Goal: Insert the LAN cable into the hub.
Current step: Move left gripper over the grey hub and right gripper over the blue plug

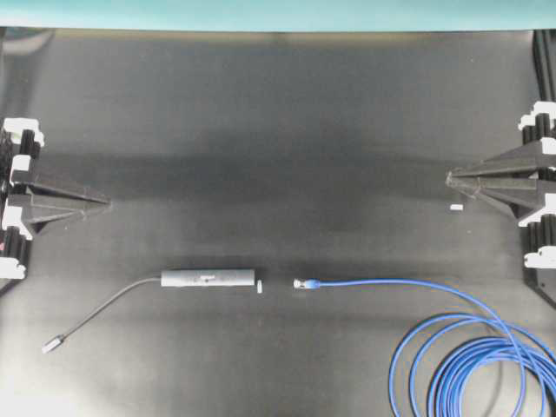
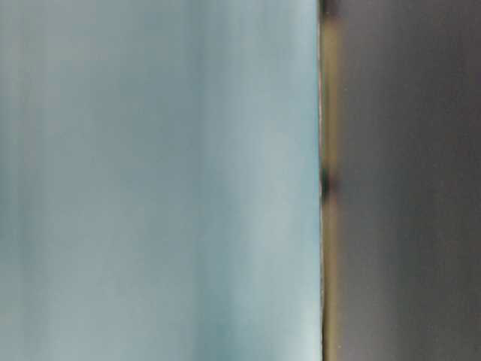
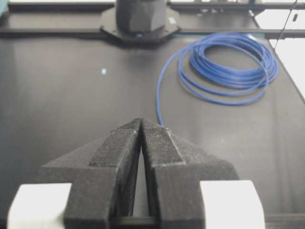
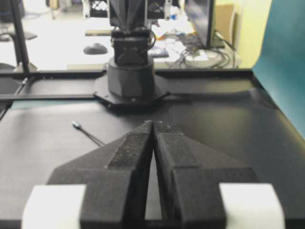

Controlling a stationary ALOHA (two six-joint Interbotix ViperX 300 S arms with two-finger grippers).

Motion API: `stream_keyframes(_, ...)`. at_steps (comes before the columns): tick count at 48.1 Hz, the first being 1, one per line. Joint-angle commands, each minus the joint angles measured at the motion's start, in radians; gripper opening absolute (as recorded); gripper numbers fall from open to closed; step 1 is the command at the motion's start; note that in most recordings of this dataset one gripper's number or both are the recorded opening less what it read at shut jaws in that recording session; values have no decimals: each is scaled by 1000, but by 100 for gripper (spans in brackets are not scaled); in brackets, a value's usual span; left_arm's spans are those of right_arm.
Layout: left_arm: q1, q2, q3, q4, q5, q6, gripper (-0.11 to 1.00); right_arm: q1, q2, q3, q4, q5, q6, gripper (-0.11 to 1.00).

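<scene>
We see the hub (image 1: 208,278) lying flat on the black bench (image 1: 278,156), a little left of the middle and toward the near edge in the overhead view, with its long axis running left to right. Its open end faces right, toward the plug (image 1: 302,283) of the LAN cable (image 1: 391,281), and its thin grey cord (image 1: 113,300) leaves the left end and curves down to a small silver plug (image 1: 52,345) near the lower left.

The LAN cable's plug lies just right of the hub's end, in line with it and pointing left at it — the two are near but apart, with a small white tape mark (image 1: 260,285) between them. From the plug the blue cable runs straight to the right, then bends down into a coil of several loops (image 1: 473,369) at the lower right corner; the left wrist view shows the same coil (image 3: 228,67) lying flat.

The left hand (image 1: 102,205) sits at the left edge of the bench, well away from the hub, its fingers pressed together with nothing between them (image 3: 141,125). The right hand (image 1: 452,180) sits at the right edge, likewise closed and empty (image 4: 151,125), with another white tape mark (image 1: 455,208) just below its tip.

The bench is covered in a matte black sheet, backed by a teal panel (image 1: 278,13) along the far edge. The right wrist view looks past the opposite arm's base (image 4: 129,81) into a bright room with desks and monitors; the table-level view is blurred — only a teal area beside a dark one
</scene>
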Motion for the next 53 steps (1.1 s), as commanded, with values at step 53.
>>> stream_keyframes(53,-77,520,-17,43,-173,-183,0,140,584,-278,54,449,91,0)
